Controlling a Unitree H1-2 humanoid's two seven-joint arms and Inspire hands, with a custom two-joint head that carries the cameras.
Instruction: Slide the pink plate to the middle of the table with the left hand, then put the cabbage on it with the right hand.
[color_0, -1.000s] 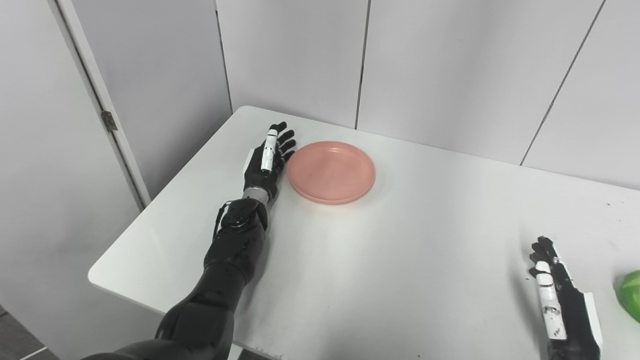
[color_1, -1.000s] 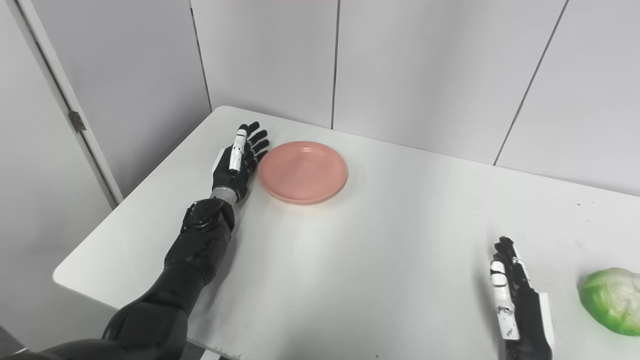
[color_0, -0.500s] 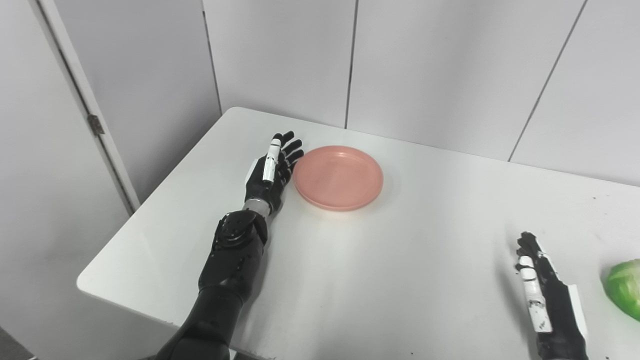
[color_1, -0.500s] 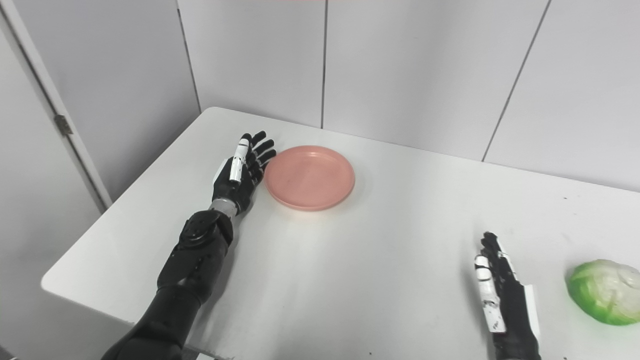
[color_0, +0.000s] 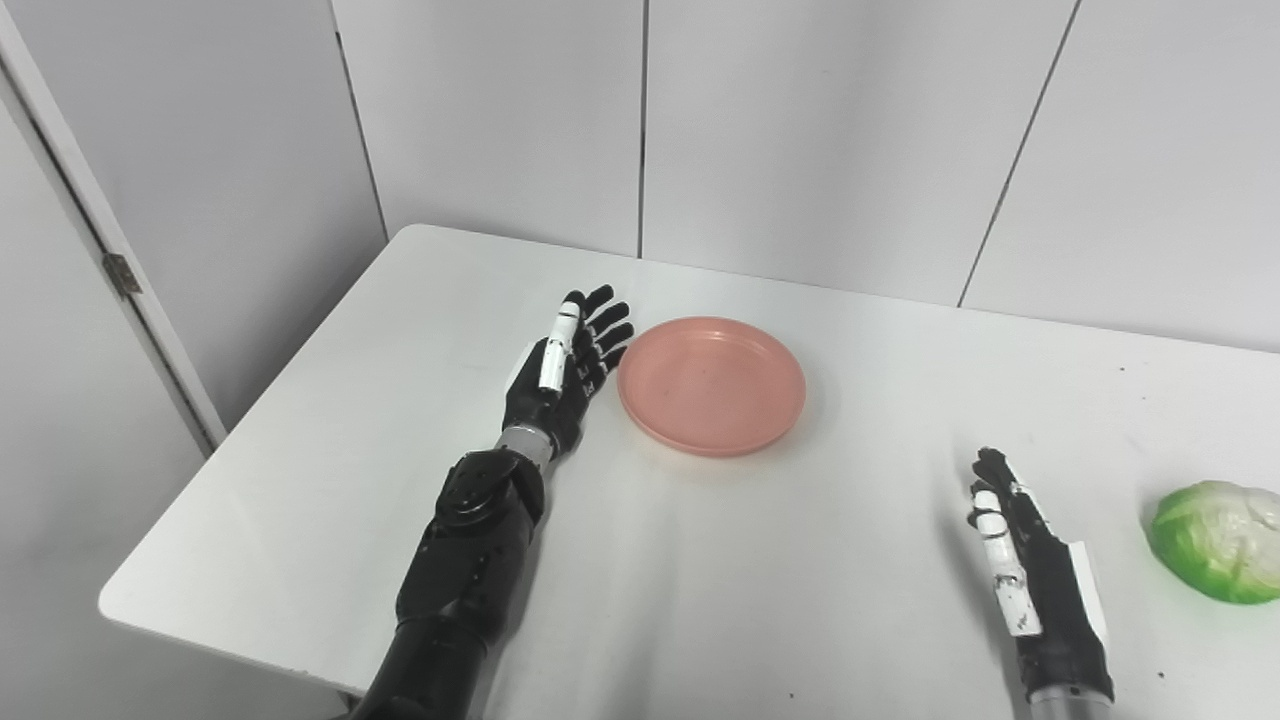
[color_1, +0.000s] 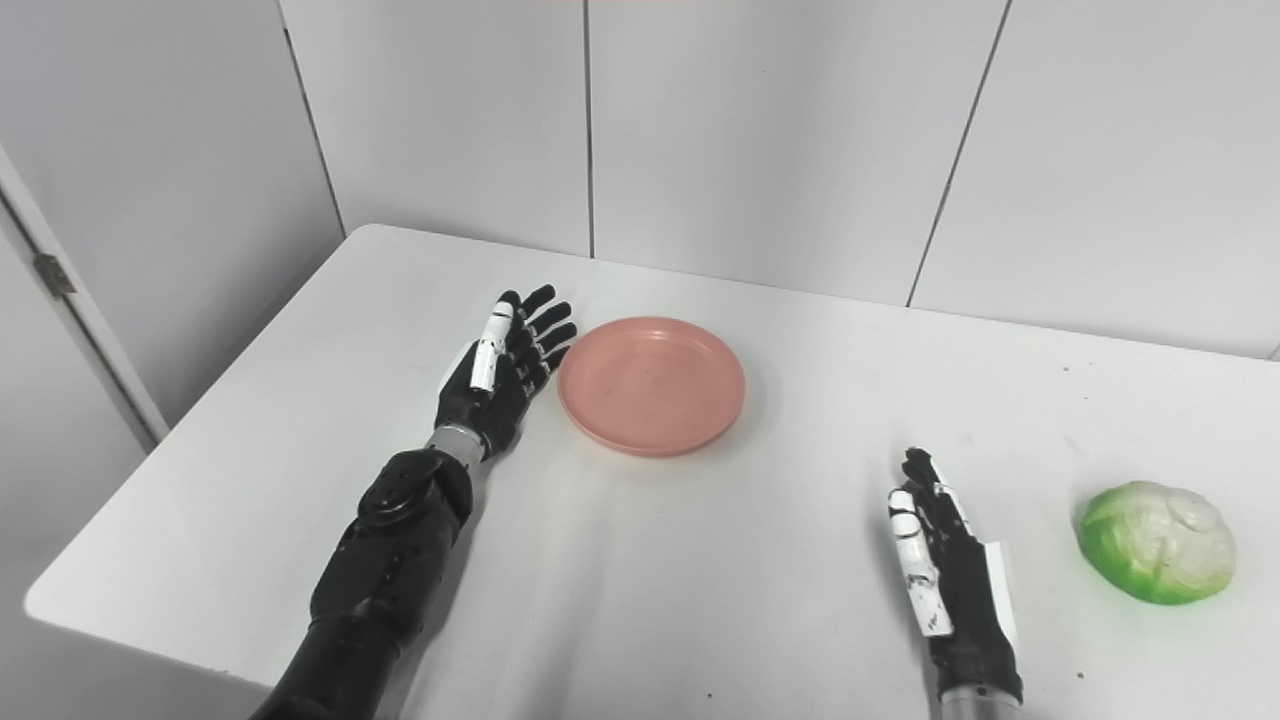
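The round pink plate (color_0: 711, 385) lies flat on the white table (color_0: 760, 600), left of its middle. My left hand (color_0: 563, 371) stands open on its edge right beside the plate's left rim, fingers straight and pointing away, palm toward the plate. The green and white cabbage (color_0: 1213, 540) sits near the right edge of the table. My right hand (color_0: 1030, 568) is open and empty, on edge near the front, a little left of the cabbage and apart from it. The hand and cabbage also show in the right eye view (color_1: 948, 568), (color_1: 1156, 541).
Grey wall panels (color_0: 820, 130) stand close behind the table's far edge. A door with a hinge (color_0: 120, 274) is at the left. The table's left corner and front edge (color_0: 130, 610) drop off near my left forearm.
The camera has turned right, so the whole scene shifted left and more of the cabbage shows. The plate and my left hand have moved rightward across the table together. The right hand stays put.
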